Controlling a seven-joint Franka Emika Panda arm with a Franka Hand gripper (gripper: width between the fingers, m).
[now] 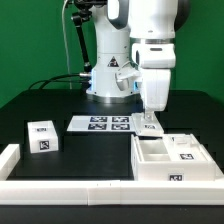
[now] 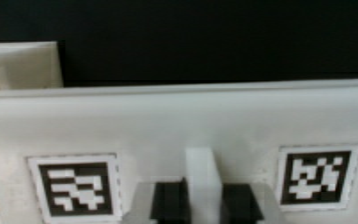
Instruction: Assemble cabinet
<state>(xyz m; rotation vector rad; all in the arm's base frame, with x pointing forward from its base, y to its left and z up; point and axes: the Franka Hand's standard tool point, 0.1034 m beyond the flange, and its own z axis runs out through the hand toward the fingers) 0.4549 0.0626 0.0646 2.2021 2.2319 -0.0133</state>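
The cabinet [image 1: 176,158] is the large white box with inner dividers and tags, lying at the exterior view's right near the front. My gripper [image 1: 150,120] points straight down at the cabinet's far left edge. In the wrist view a wide white lid separate from the cabinet [image 2: 176,120] carries two tags with a raised white rib [image 2: 199,165] between them. My gripper [image 2: 202,192] has its two black fingers [image 2: 167,205] close together on either side of that rib, shut on it. The fingertips' contact is partly cut off by the frame edge.
The marker board [image 1: 103,124] lies just left of my gripper. A small white tagged block [image 1: 43,137] stands at the exterior view's left. A low white rail [image 1: 60,186] runs along the front edge. The robot base [image 1: 108,80] stands behind.
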